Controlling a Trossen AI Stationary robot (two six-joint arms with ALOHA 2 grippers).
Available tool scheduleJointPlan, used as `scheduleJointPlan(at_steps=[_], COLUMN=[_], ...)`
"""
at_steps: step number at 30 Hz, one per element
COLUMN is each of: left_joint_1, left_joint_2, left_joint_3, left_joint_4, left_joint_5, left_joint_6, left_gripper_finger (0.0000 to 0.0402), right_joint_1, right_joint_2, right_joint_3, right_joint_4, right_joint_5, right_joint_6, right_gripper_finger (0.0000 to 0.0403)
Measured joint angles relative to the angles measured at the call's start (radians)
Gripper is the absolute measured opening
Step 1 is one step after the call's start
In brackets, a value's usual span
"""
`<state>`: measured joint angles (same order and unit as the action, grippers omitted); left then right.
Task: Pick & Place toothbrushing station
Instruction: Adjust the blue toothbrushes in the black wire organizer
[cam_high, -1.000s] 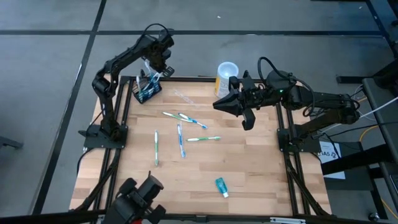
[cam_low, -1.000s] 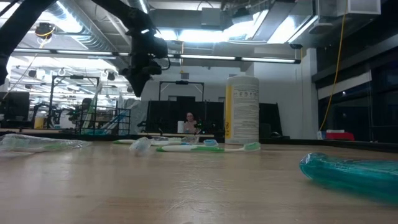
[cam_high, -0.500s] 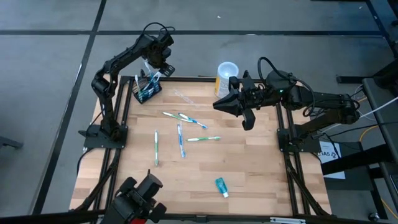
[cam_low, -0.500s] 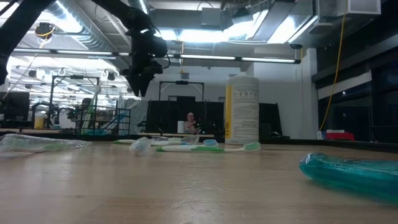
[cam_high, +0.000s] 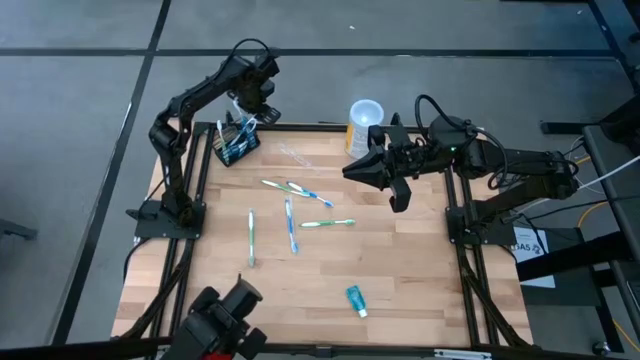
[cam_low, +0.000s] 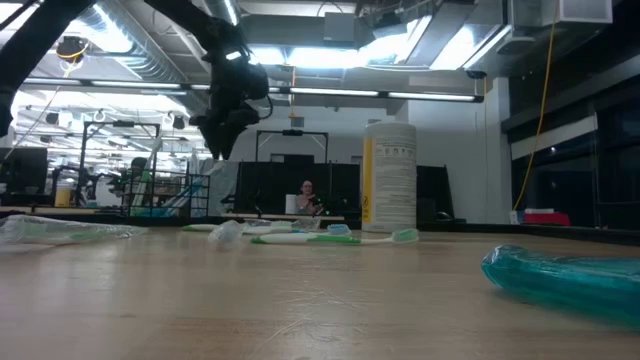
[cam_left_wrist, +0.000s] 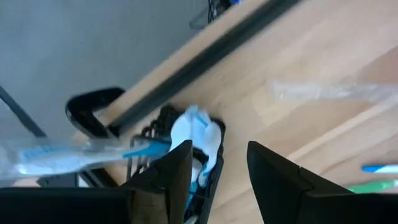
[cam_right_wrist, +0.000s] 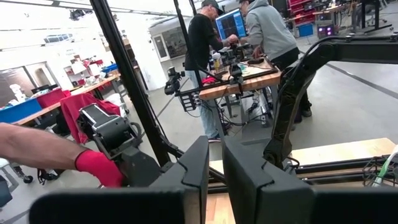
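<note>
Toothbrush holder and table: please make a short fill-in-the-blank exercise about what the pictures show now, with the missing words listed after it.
1. The black toothbrush holder stands at the table's far ____ corner, seen from above.
2. The left gripper hovers over the holder with its fingers ____.
3. The white-and-yellow cup stands upright beside the ____ gripper.
4. The teal tube lies ____ the loose toothbrushes in the middle of the table.

Missing words: left; open; right; apart from

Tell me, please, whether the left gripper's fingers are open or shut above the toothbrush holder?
Open: the left gripper shows a clear gap between its fingers, over the toothbrush holder.
</note>
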<state>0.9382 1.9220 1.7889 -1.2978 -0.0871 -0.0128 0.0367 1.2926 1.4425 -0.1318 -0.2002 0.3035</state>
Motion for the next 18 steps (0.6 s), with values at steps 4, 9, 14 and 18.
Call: scheduleJointPlan(at_steps=[4, 9, 14, 18], left_joint_1=[0.0, 0.0, 0.0, 0.0], left_joint_2=[0.017, 0.016, 0.016, 0.016], left_joint_3=[-0.001, -0.001, -0.001, -0.001], left_joint_4=[0.002, 0.018, 0.013, 0.0], left_joint_5=[-0.006, -0.004, 0.002, 0.028], left_joint_6=[0.001, -0.001, -0.008, -0.01], left_gripper_finger=[0.015, 0.0145, 0.014, 0.0132], right_joint_1=[0.01, 0.024, 0.025, 0.025], right_joint_2=[0.0, 0.0, 0.0, 0.0], right_joint_3=[0.0, 0.0, 0.0, 0.0], right_joint_4=[0.0, 0.0, 0.0, 0.0], right_joint_5=[0.017, 0.029, 0.036, 0.036], right_joint_6=[0.0, 0.0, 0.0, 0.0], right_gripper_finger=[0.0049, 0.0049, 0.0049, 0.0049])
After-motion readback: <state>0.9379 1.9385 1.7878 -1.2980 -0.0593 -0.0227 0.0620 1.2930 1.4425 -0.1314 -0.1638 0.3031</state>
